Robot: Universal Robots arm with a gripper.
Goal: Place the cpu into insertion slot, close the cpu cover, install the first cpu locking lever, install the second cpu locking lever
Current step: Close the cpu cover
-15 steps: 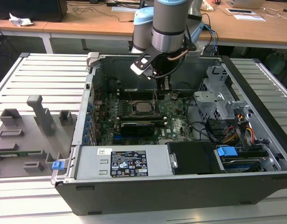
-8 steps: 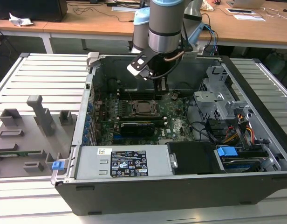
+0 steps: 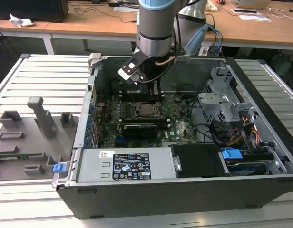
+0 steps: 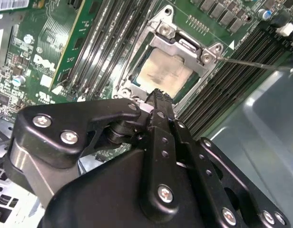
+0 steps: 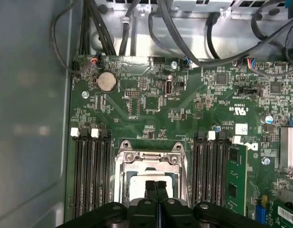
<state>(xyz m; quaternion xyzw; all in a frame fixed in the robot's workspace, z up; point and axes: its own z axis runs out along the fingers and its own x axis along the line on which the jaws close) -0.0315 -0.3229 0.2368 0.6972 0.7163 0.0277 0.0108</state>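
The cpu (image 4: 163, 73), a pale silver square, lies in the insertion slot (image 3: 147, 110) on the green board. The cpu cover (image 5: 149, 159), a silvery frame, lies flat over it, and the chip's face shows through its window. A thin metal locking lever (image 4: 253, 62) sticks out from one corner of the socket, over the memory slots towards the case wall. My gripper (image 5: 156, 184) hangs just above the socket with its black fingers (image 4: 158, 102) pressed together and nothing between them. In the exterior view the gripper (image 3: 156, 90) reaches down into the open case.
Rows of black memory slots (image 5: 92, 171) flank the socket, and a green memory module (image 5: 237, 180) stands in one. A black card (image 3: 139, 128), the power supply (image 3: 130, 166), a metal drive cage (image 3: 222, 102) and cables (image 3: 241, 133) crowd the case. A grey fixture tray (image 3: 27, 137) lies outside.
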